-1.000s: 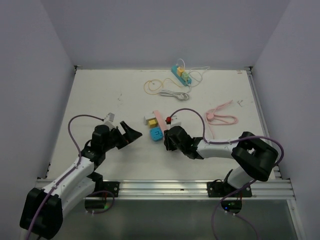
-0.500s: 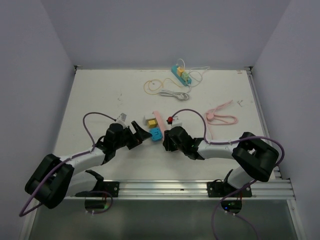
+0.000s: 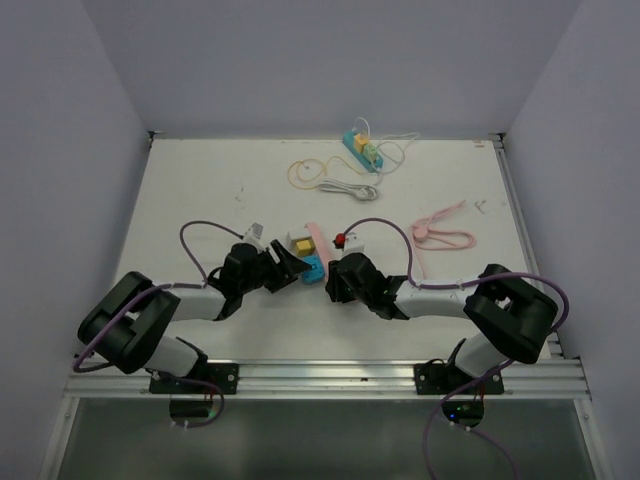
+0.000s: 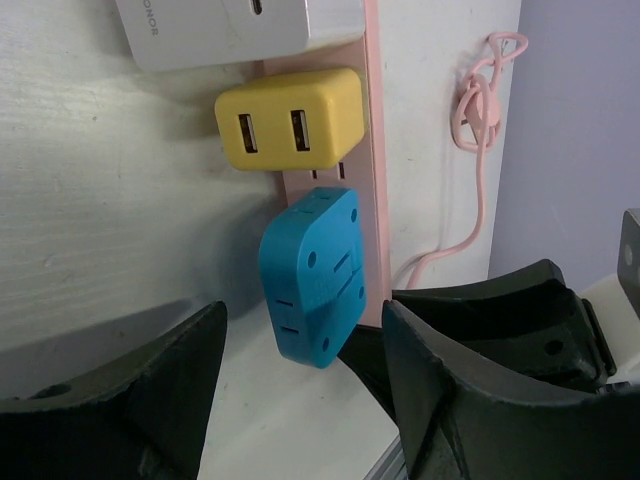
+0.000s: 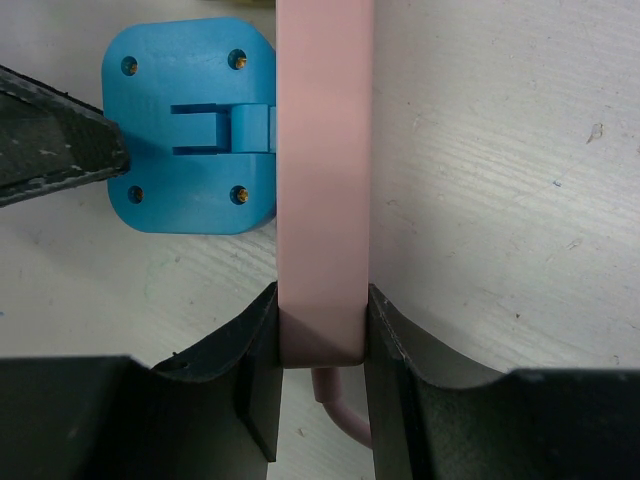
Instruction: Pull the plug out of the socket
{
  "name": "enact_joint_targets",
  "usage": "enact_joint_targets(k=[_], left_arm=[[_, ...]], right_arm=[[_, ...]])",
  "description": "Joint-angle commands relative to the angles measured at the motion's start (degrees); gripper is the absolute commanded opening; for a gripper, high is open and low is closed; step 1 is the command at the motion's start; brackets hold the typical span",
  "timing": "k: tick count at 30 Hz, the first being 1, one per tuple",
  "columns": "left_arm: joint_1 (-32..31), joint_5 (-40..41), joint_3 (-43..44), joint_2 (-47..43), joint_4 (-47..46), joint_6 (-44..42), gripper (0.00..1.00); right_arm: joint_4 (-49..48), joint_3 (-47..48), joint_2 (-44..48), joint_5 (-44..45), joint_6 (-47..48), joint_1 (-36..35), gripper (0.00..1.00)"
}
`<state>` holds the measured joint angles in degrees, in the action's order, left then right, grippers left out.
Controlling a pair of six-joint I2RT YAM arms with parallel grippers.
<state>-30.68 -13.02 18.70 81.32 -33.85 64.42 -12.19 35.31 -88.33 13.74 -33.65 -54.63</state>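
Note:
The socket is a pink power strip (image 3: 317,238) lying mid-table, with a white adapter (image 4: 240,30), a yellow USB plug (image 4: 290,130) and a blue plug (image 4: 315,275) seated along its side. My right gripper (image 5: 322,330) is shut on the strip's near end, its pads pressed against both long sides. The blue plug (image 5: 190,140) sits just left of that grip. My left gripper (image 4: 305,390) is open, a finger on either side of the blue plug (image 3: 312,266) and short of touching it. My left gripper (image 3: 287,264) comes in from the left.
A teal power strip (image 3: 362,150) with plugs lies at the far edge, with a white cable (image 3: 340,186) and a tan cable loop (image 3: 300,172) beside it. The pink cord (image 3: 445,232) is coiled to the right. Walls close in three sides.
My left arm has swung right across the table until its jaws reach the blue plug, and the jaws have narrowed. The right gripper has kept its hold on the strip.

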Motion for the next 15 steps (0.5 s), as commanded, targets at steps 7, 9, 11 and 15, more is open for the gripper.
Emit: enact_joint_targets(k=[7, 9, 11, 15], left_arm=[[-1.0, -1.9, -2.1, 9.3, -21.6, 2.3, 0.53], [-1.0, -2.3, -3.0, 11.2, -25.6, 2.5, 0.52], [-1.0, -2.4, -4.1, 12.5, -29.8, 3.0, 0.51], [-1.0, -3.4, -5.5, 16.7, -36.8, 4.0, 0.46]], right_arm=[[0.8, 0.2, -1.0, -2.6, -1.1, -0.3, 0.00], [0.7, 0.2, -1.0, -2.6, -1.1, -0.3, 0.00], [0.7, 0.2, -1.1, -2.5, -1.1, -0.4, 0.00], [0.7, 0.3, -1.2, -2.7, -0.9, -0.3, 0.00]])
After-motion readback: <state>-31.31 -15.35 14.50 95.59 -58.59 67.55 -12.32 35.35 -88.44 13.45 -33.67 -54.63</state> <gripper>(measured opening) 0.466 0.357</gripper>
